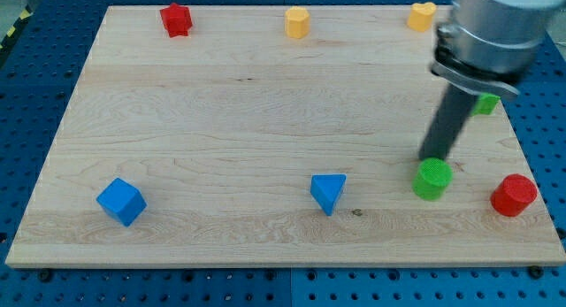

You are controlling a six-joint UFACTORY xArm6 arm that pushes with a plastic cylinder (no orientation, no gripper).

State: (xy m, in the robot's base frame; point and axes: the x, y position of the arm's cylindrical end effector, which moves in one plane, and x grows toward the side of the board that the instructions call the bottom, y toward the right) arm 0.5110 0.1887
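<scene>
My tip [431, 157] sits at the view's right, just above and touching or almost touching the top edge of the green cylinder [432, 180]. A red cylinder [514, 195] lies to the right of that, near the board's right edge. A blue triangle block [328, 193] is to the left of the green cylinder. A second green block [485, 103] shows partly behind the rod's housing, its shape unclear.
A blue cube [120, 202] rests at the bottom left of the wooden board [221, 103]. Along the top edge stand a red star [176, 20], a yellow block [297, 23] and a yellow heart [422, 17]. Blue pegboard surrounds the board.
</scene>
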